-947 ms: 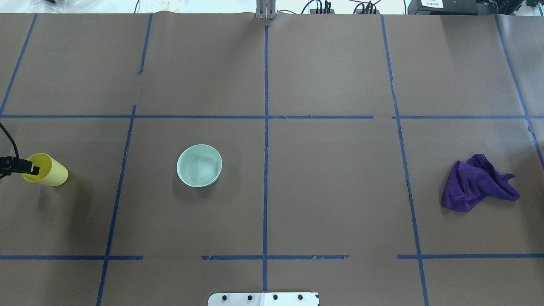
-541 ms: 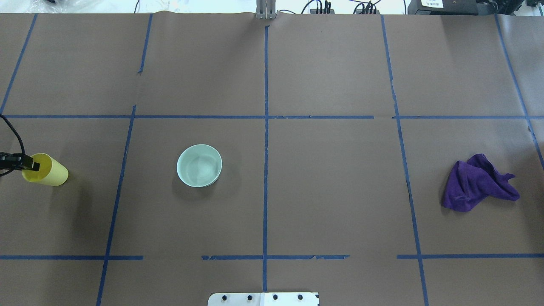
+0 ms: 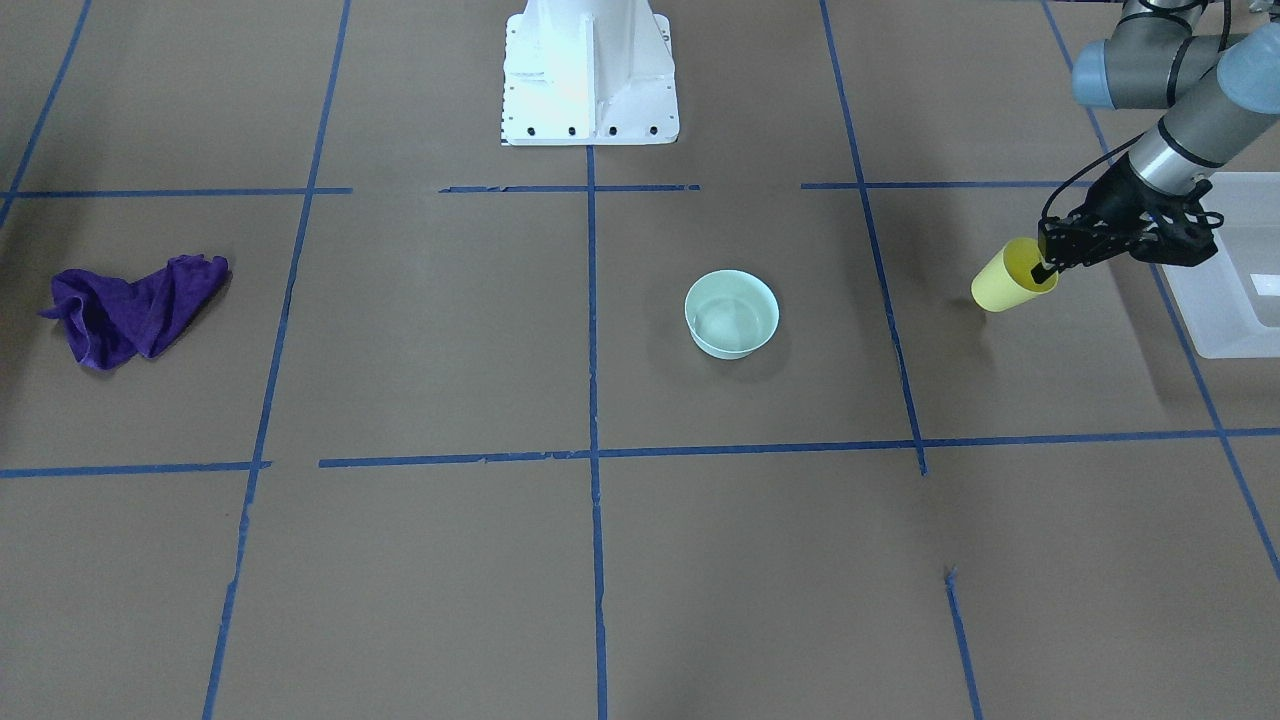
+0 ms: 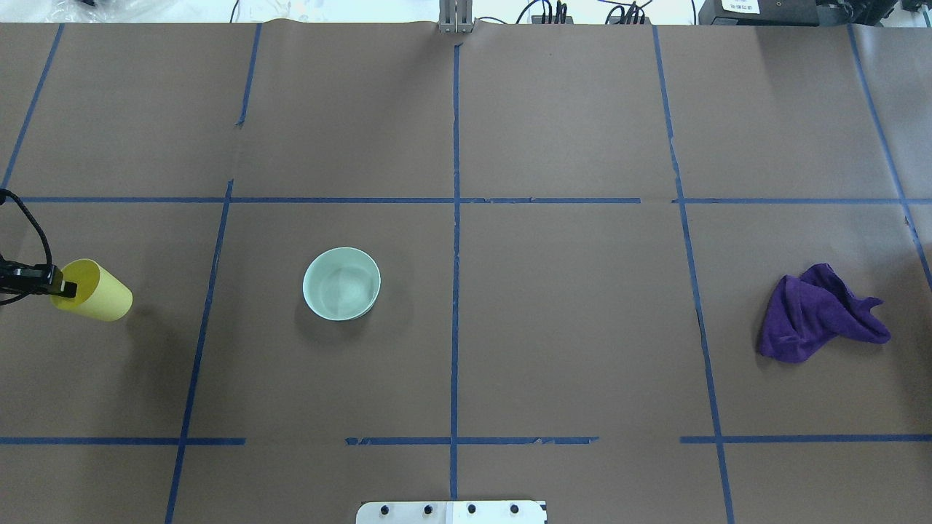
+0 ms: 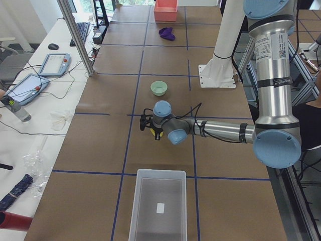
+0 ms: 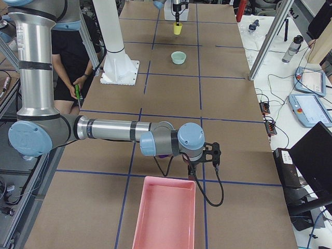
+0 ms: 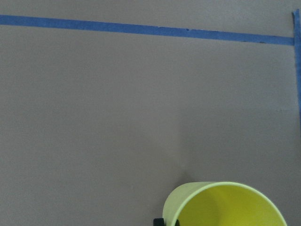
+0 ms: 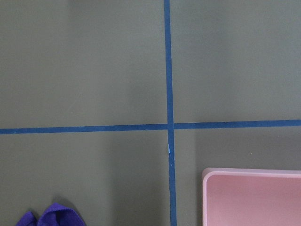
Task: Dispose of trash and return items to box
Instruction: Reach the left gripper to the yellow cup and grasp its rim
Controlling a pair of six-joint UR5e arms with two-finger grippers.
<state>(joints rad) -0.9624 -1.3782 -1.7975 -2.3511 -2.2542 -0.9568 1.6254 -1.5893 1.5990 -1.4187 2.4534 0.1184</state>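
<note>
My left gripper (image 3: 1046, 267) is shut on the rim of the small yellow cup (image 3: 1004, 287), one finger inside it and one outside. It holds the cup tilted, just beside the frosted-white box (image 3: 1226, 300). The gripper (image 4: 64, 288) and cup (image 4: 99, 295) are at the left edge of the overhead view. The cup's rim shows at the bottom of the left wrist view (image 7: 225, 203). The box (image 5: 158, 206) looks empty. My right gripper (image 6: 203, 162) hangs near a pink tray; it is open.
A pale green bowl (image 4: 341, 283) stands left of the table's centre. A crumpled purple cloth (image 4: 815, 314) lies at the far right, close to the pink tray (image 6: 163, 218). The white robot base (image 3: 589, 70) stands at the table's edge.
My left gripper has shifted the yellow cup a little to the right in the overhead view, and the cup tilts more. The bowl and cloth have not moved.
</note>
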